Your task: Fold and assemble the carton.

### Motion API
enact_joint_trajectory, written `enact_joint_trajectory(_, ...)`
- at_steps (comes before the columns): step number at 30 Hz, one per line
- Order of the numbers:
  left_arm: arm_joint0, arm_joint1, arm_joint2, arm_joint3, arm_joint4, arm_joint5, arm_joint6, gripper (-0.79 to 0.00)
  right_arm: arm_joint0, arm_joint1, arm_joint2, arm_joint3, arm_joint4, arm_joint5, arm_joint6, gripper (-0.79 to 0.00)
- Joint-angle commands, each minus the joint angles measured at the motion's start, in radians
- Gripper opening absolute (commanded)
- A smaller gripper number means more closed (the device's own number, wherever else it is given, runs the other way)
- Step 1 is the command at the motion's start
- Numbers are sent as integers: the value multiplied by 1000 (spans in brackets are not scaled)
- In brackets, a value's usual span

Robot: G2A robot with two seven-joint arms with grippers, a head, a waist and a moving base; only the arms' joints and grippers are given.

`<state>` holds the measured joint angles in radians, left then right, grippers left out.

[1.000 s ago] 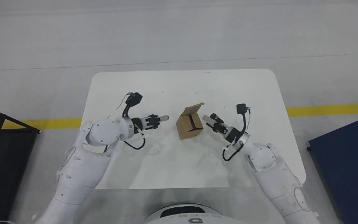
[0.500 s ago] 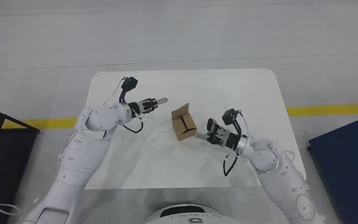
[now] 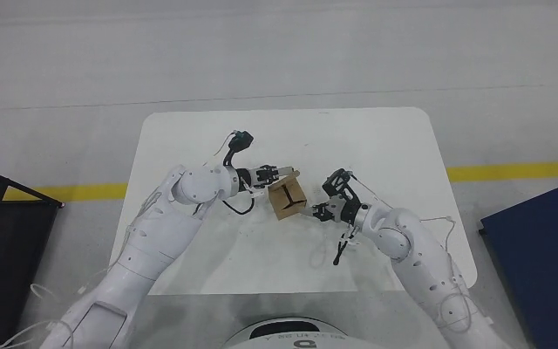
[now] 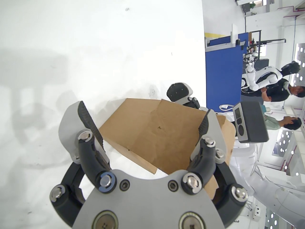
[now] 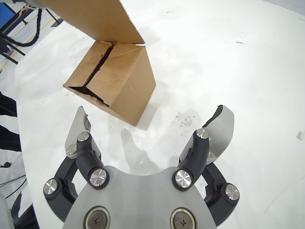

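Carton (image 3: 286, 199) sits half-folded on the table (image 3: 375, 148).
Left gripper (image 4: 145, 111) is spread wide at its raised flap (image 5: 78, 8); right gripper (image 5: 151, 110) gapes just beside.

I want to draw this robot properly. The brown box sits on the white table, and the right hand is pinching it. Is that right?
Not quite. The carton does sit on the white table, but the right gripper is not pinching it. The right wrist view shows it open with nothing held, the carton lying just ahead of it.

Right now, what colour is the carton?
The carton is plain brown, clearest in the right wrist view.
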<state>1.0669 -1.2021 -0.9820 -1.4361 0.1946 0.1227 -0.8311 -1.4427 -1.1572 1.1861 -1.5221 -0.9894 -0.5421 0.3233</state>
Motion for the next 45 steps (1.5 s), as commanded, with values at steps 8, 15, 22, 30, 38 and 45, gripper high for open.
enact_joint_trajectory(8, 12, 12, 9, -20, 46, 53, -130, -43, 18, -4, -13, 71, 86, -56, -40, 0)
enact_joint_trajectory(15, -5, 14, 20, -15, 65, 66, -170, -114, -34, 32, 123, 74, 346, -277, 45, 0)
enact_joint_trajectory(22, -7, 11, 54, -12, 84, 73, -184, -169, -73, 40, 119, -46, 301, -192, 88, 0)
enact_joint_trajectory(30, 4, 17, 47, -27, 100, 71, -183, -182, -30, 26, 21, -29, 129, -65, 53, 0)
enact_joint_trajectory(38, 9, 20, 50, -35, 109, 64, -188, -286, -1, 13, -54, -9, 24, 11, 8, -68)
enact_joint_trajectory(45, 0, 20, 54, -31, 110, 65, -203, -289, 19, 8, -83, 6, 16, 18, -2, -465)
